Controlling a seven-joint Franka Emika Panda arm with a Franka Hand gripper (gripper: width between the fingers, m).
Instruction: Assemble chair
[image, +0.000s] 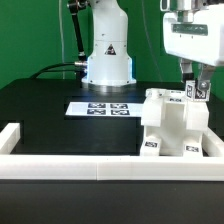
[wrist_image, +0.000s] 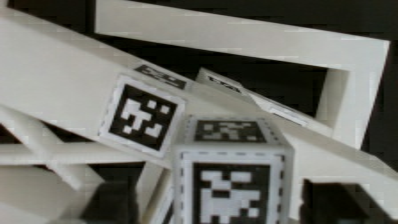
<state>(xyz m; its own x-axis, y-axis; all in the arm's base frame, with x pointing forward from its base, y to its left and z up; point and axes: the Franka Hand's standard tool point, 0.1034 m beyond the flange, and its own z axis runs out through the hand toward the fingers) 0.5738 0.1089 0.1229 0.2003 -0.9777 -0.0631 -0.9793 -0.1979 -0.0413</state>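
The chair (image: 172, 125) sits at four o'clock in the exterior view, wedged into the corner of the white rail (image: 60, 165) (probably so it cannot slide). The gripper (image: 195, 94) stands at its one o'clock, over a tagged post. I cannot tell whether the jaws are clasping the post or standing free.

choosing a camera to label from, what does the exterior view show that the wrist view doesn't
Only the exterior view: the arm's base, the marker board, the rail along the table, and the gripper at the top of the chair.
Only the wrist view: a close look at the slanted panel and the post, with each tag sharp enough to read.
Both: the chair and its tags.
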